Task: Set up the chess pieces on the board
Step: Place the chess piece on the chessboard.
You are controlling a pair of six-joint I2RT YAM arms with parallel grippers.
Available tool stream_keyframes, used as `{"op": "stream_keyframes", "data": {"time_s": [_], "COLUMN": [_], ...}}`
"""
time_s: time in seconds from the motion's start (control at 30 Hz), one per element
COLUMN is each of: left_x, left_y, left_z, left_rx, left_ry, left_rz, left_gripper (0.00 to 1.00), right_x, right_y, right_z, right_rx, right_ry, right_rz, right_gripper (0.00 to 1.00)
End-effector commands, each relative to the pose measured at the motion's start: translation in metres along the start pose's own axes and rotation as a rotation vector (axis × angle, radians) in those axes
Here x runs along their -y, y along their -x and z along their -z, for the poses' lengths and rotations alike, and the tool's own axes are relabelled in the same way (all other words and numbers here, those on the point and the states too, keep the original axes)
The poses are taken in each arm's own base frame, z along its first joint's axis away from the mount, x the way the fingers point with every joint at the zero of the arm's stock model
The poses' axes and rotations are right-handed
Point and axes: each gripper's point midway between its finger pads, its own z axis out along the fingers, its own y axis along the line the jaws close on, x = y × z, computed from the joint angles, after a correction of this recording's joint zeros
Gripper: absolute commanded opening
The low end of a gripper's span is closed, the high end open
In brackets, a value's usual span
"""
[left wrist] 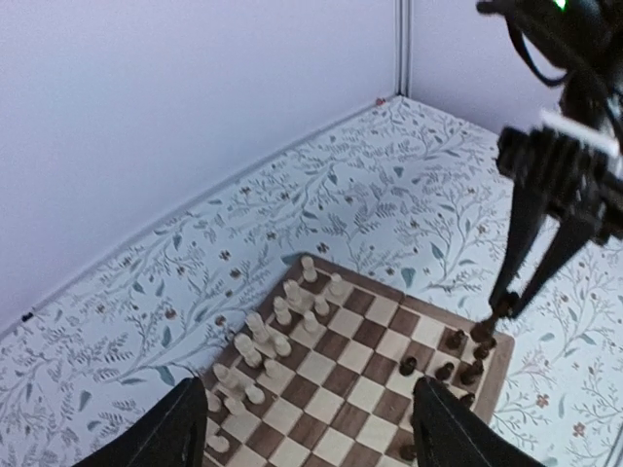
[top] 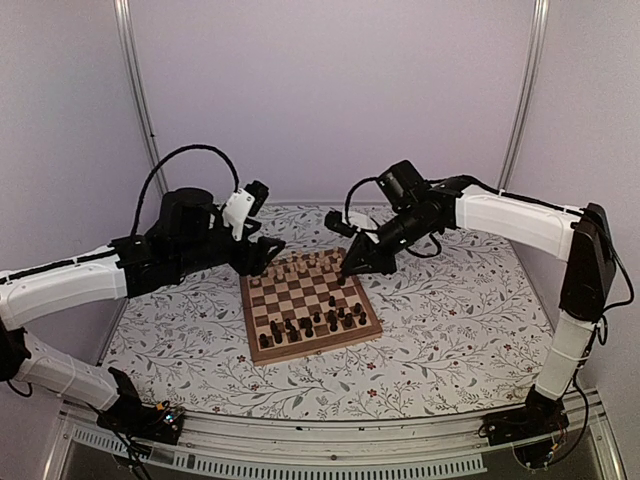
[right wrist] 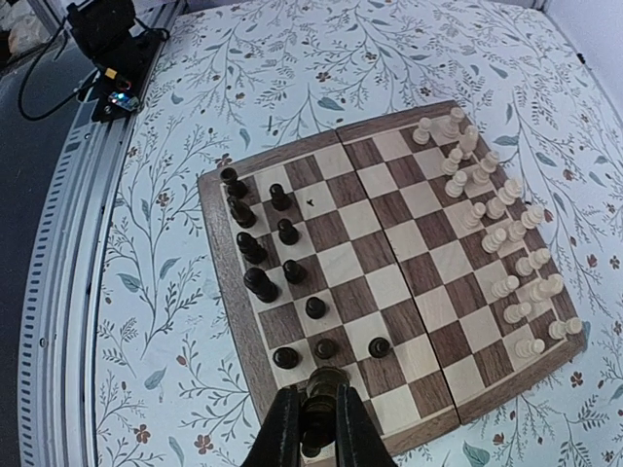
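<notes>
Floral-covered table (top: 450, 330); board (top: 300, 296) flat near centre.

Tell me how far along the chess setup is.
Partly done, by the look of it: the pale pieces stand in two rows on the far side of the board. The left gripper is open and empty near them. In hand: the right gripper is shut on a dark piece at the board's right edge. Left: the other dark pieces stand in gapped rows, one out of line.
</notes>
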Motion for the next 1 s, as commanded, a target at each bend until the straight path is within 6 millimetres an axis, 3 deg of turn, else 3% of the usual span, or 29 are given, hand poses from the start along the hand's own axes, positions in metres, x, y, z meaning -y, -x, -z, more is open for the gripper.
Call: {"op": "stream_keyframes", "data": {"time_s": [0.0,0.1,0.2,0.3,0.47,0.97], "left_x": [-0.035,-0.042,-0.061,-0.082,-0.081,-0.075], "left_y": [0.064,0.068,0.05,0.032,0.04,0.036], "left_z": [0.006,-0.004,-0.008,0.004,0.023,0.013], "left_rx": [0.228,0.222,0.184,0.193,0.285,0.244], "left_ry": [0.138,0.154,0.141,0.158,0.162,0.12], "left_rz": [0.026,0.014,0.073,0.164,0.157,0.159], "left_gripper": [0.76,0.74,0.72,0.73,0.74,0.72], "right_x": [-0.02,-0.033,-0.043,-0.052,-0.054,-0.048], "right_y": [-0.003,-0.008,-0.013,-0.021,-0.021,-0.031], "right_z": [-0.024,-0.041,-0.053,-0.067,-0.082,-0.107], "right_rx": [-0.091,-0.145,-0.185,-0.229,-0.251,-0.297], "right_ry": [0.064,0.089,0.111,0.128,0.135,0.14], "right_rz": [0.027,0.046,0.061,0.078,0.086,0.06], "right_gripper": [0.05,0.05,0.05,0.05,0.06,0.07]}}
